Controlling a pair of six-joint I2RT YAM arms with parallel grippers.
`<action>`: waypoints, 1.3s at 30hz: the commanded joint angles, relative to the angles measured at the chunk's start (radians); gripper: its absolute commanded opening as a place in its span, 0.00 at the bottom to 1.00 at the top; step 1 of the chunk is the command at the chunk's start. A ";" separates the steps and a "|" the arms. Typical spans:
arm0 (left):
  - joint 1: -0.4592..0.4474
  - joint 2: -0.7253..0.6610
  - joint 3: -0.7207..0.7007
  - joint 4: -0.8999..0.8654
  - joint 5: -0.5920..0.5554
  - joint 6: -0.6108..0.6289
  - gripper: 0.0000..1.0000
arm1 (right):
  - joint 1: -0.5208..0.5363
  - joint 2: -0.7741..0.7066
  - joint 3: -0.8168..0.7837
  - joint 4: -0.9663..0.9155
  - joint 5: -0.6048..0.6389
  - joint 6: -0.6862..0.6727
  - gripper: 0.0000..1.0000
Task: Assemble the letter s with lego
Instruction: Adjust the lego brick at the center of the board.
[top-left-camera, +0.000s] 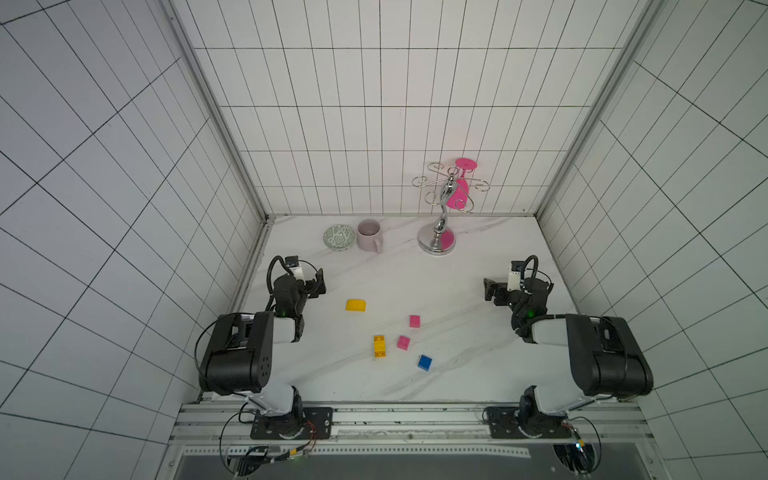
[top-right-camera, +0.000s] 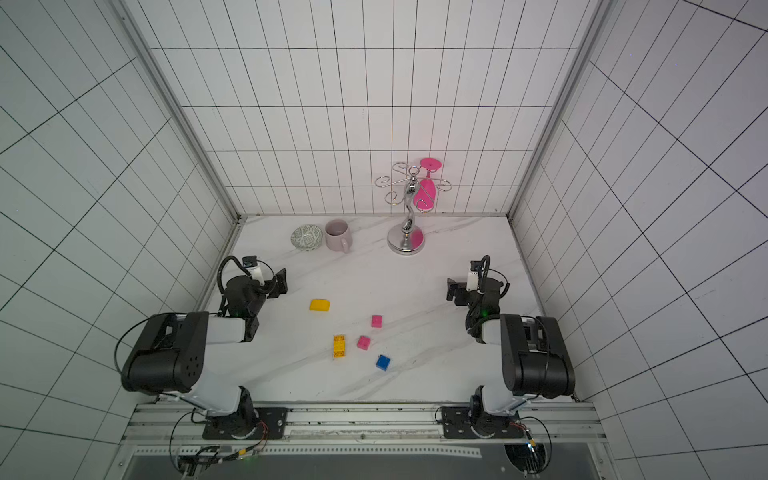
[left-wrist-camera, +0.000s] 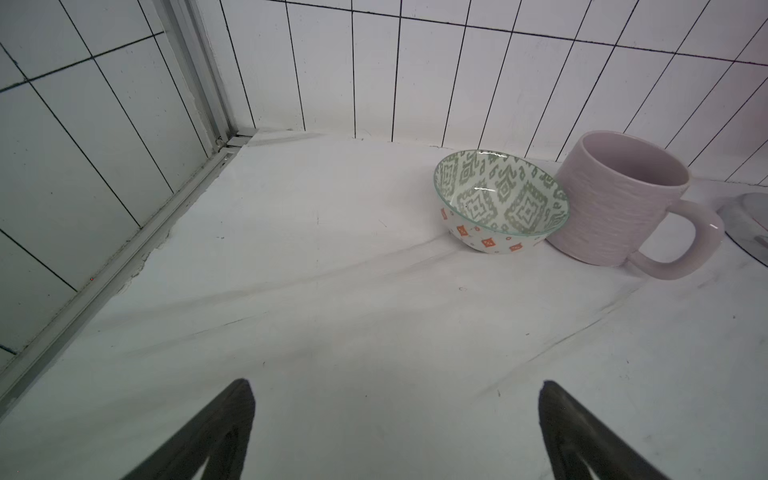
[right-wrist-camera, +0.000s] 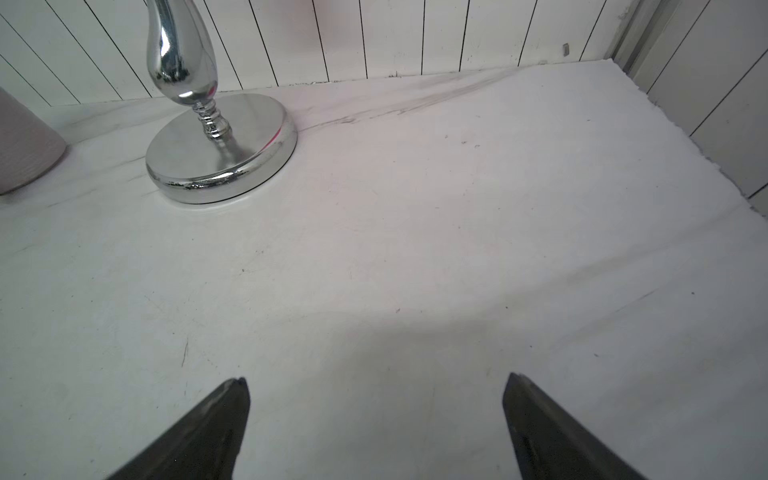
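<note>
Top view of a white marbled surface (top-left-camera: 465, 270). Five loose bricks lie apart at centre frame, none joined. A rounded yellow brick (top-left-camera: 355, 305) is at the group's upper left, with a long yellow brick (top-left-camera: 379, 346) below it. An upper pink cube (top-left-camera: 414, 321), a lower pink cube (top-left-camera: 403, 342) and a blue cube (top-left-camera: 424, 362) lie to the right. The left hand (top-left-camera: 319, 283), middle left, and the right hand (top-left-camera: 490, 291), middle right, are both spread apart and empty. The first pick probably wants a straight descent, squared to one brick's flat sides, without nudging its neighbours.
</note>
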 joint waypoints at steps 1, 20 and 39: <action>-0.005 -0.017 0.018 0.004 -0.014 -0.022 0.98 | 0.005 -0.001 0.018 0.036 -0.001 -0.017 0.98; -0.001 -0.153 0.047 -0.146 -0.223 -0.115 0.99 | -0.016 -0.216 0.346 -0.648 0.268 0.265 0.99; -0.494 -0.826 0.077 -1.396 0.087 -1.110 0.98 | 0.438 -0.145 0.816 -1.592 -0.113 0.452 0.98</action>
